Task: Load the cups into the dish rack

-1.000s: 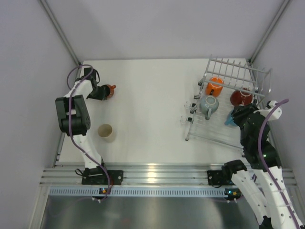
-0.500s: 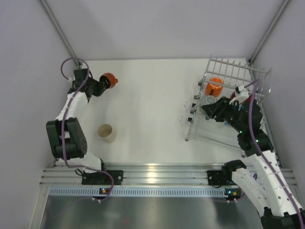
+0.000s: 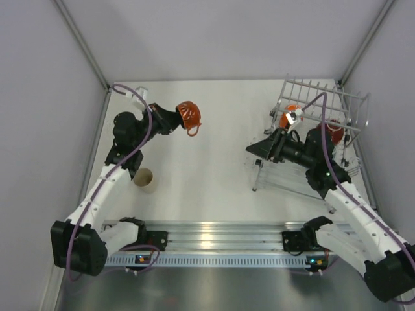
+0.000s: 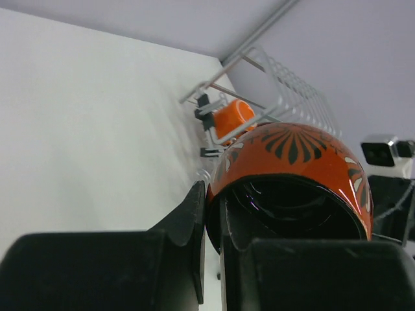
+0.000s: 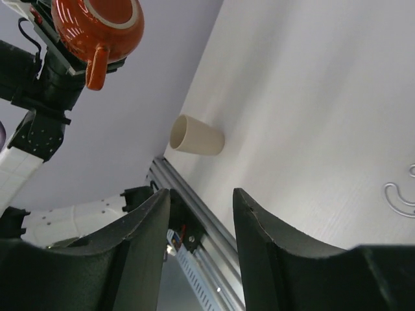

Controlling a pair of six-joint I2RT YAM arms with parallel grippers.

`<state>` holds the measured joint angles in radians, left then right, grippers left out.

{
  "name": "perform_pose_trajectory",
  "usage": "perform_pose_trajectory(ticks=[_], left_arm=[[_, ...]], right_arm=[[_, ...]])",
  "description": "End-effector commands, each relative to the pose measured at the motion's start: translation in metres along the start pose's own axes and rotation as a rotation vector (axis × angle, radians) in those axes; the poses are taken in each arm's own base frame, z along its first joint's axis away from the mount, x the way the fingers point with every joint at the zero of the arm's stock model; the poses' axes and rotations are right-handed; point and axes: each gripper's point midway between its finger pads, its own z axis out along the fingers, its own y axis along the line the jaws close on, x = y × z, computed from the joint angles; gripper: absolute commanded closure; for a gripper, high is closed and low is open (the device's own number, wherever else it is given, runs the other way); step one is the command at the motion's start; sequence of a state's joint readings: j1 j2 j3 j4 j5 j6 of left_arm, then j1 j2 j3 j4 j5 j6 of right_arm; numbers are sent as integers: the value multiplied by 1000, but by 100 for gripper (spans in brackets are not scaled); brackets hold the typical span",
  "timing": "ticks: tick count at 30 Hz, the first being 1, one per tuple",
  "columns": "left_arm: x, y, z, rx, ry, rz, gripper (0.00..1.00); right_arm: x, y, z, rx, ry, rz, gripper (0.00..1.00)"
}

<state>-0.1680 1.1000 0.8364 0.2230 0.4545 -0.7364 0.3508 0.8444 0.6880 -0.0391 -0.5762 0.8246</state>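
Observation:
My left gripper [image 3: 179, 119] is shut on the rim of the squat orange-red mug [image 3: 189, 115] and holds it in the air over the back left of the table. In the left wrist view one finger is inside its black interior [image 4: 292, 201] and one outside. My right gripper [image 3: 253, 149] is open and empty at the dish rack's [image 3: 324, 97] left edge, pointing left. The bright orange mug [image 3: 290, 111] and the dark red mug [image 3: 334, 132] sit in the rack. The cream mug [image 3: 144, 179] stands on the table at front left. My right arm hides the grey and light blue mugs.
The right wrist view shows the cream mug [image 5: 196, 136], the lifted orange-red mug [image 5: 97, 26] and the metal rail [image 5: 194, 214] along the table's near edge. Grey walls close in both sides and the back.
My left arm has lifted the orange-red mug off the table and carried it right. My right arm has swung left out of the rack with its gripper open.

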Motion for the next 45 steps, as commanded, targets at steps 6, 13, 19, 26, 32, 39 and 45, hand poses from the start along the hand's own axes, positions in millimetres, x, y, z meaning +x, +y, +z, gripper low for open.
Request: perform_pose_trajectory(ticks=[6,13,19,26,32,39,45], left_arm=[[-7,-88,-22,299,-113,147,100],[-7,-103,-35,355,-138,137,100],[-7,-109,-43,379,-158,123,100],[-5,-112,-50,397,-171,112,100],[-2,-115,-52,409,-165,110,100],[3,-113,-53,411,-160,107,100],[12,-106,-53,410,-158,108,100]], right_arm=[[2,99,31,-317,-2,-6,54],[2,148,46,-435,-9,1,54],[12,170,61,-490,16,48,54],[24,186,74,-524,46,67,55],[34,194,84,-554,75,100,56],[41,200,94,-587,83,123,60],[43,199,99,-600,78,138,71]])
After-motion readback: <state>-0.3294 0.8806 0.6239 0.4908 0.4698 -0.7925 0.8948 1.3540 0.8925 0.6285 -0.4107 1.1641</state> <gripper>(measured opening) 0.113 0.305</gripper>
